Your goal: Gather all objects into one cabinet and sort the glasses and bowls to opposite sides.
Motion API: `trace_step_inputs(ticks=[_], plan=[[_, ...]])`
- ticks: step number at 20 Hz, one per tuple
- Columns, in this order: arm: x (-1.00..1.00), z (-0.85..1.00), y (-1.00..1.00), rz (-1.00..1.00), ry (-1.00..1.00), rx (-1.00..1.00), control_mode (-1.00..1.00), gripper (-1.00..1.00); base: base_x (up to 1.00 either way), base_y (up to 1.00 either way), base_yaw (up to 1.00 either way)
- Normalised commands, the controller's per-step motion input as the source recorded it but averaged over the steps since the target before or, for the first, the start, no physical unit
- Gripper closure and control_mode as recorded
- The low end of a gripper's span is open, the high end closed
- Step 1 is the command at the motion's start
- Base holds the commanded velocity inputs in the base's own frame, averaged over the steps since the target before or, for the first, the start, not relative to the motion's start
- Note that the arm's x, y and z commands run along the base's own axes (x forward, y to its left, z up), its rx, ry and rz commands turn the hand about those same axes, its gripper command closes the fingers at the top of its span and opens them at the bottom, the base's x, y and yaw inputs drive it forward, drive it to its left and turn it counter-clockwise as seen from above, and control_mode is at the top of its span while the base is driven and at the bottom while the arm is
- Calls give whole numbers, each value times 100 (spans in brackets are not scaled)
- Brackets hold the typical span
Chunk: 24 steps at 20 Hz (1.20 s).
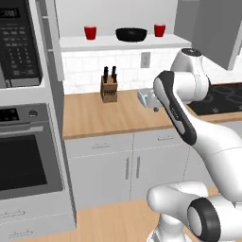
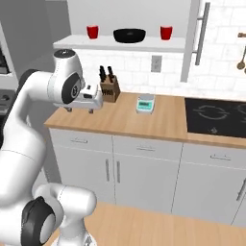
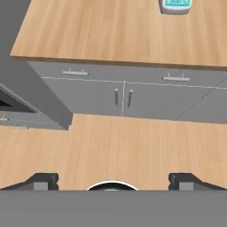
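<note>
On the open cabinet's pale shelf (image 1: 108,44) (image 2: 144,44) a wide black bowl (image 1: 131,34) (image 2: 129,34) sits in the middle. One red glass (image 1: 90,32) (image 2: 92,31) stands left of it and another red glass (image 1: 159,30) (image 2: 166,32) right of it, all upright and apart. My gripper (image 2: 79,110) (image 3: 113,181) hangs well below the shelf, over the floor in front of the wooden counter (image 2: 125,120), pointing down. It is open with nothing between its fingertips (image 3: 42,181).
A knife block (image 1: 109,89) (image 2: 109,89) and a white scale (image 1: 145,97) (image 2: 145,103) (image 3: 176,5) stand on the counter. A cooktop (image 2: 216,115) lies to the right and an oven stack (image 1: 23,142) to the left. The open cabinet door (image 2: 197,38) juts out right of the shelf.
</note>
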Motion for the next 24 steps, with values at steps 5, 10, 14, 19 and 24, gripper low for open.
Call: trace_step_inputs(ticks=[5, 10, 14, 19, 24], plan=[[0, 0, 0, 0, 0, 0, 100, -100, -37, -5, -21], [0, 0, 0, 0, 0, 0, 100, -100, -22, 0, -72], [0, 0, 0, 0, 0, 0, 100, -100, -4, 0, -87], [0, 0, 0, 0, 0, 0, 100, -100, 0, 0, -92], [0, 0, 0, 0, 0, 0, 100, -100, 0, 0, -94]])
